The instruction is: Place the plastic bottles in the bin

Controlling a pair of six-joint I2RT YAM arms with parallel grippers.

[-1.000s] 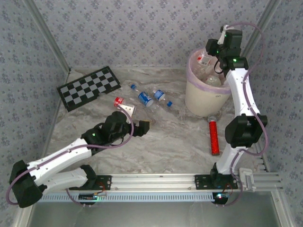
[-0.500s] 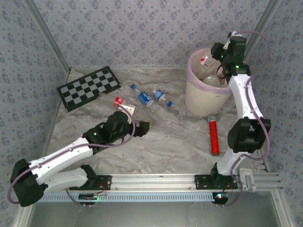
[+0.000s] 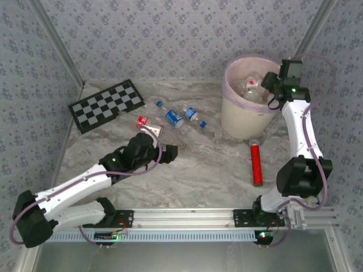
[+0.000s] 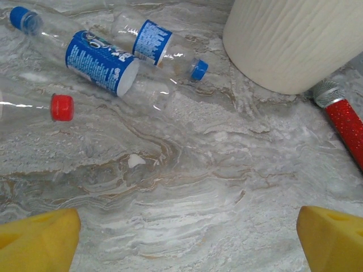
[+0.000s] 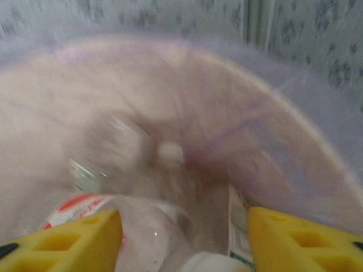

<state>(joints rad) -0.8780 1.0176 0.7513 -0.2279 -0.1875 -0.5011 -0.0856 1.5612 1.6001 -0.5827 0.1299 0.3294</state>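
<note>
The bin point(image 3: 243, 116), cream-white with a pink bag, stands at the back right with several plastic bottles point(image 3: 252, 90) inside. My right gripper point(image 3: 271, 86) hangs over its right rim. In the right wrist view its jaws point(image 5: 184, 238) stand apart above a blurred clear bottle point(image 5: 153, 224) lying among others in the bin point(image 5: 261, 130). Two blue-labelled bottles point(image 3: 174, 118) point(image 3: 191, 114) and a red-capped one point(image 3: 143, 121) lie on the table. My left gripper point(image 3: 173, 151) is open just in front of them, holding nothing. The left wrist view shows the blue-labelled pair point(image 4: 102, 55) point(image 4: 153, 39) and the red cap point(image 4: 61, 107) beyond the gripper point(image 4: 190, 243).
A red cylinder point(image 3: 257, 164) lies in front of the bin, near the right arm, and shows at the right of the left wrist view point(image 4: 346, 122). A chequerboard point(image 3: 106, 105) rests at the back left. Patterned walls close in the table on three sides.
The right arm swung from above the bin to its right rim. Its jaws opened, and the bottle it held now lies in the bin. The left arm barely moved.
</note>
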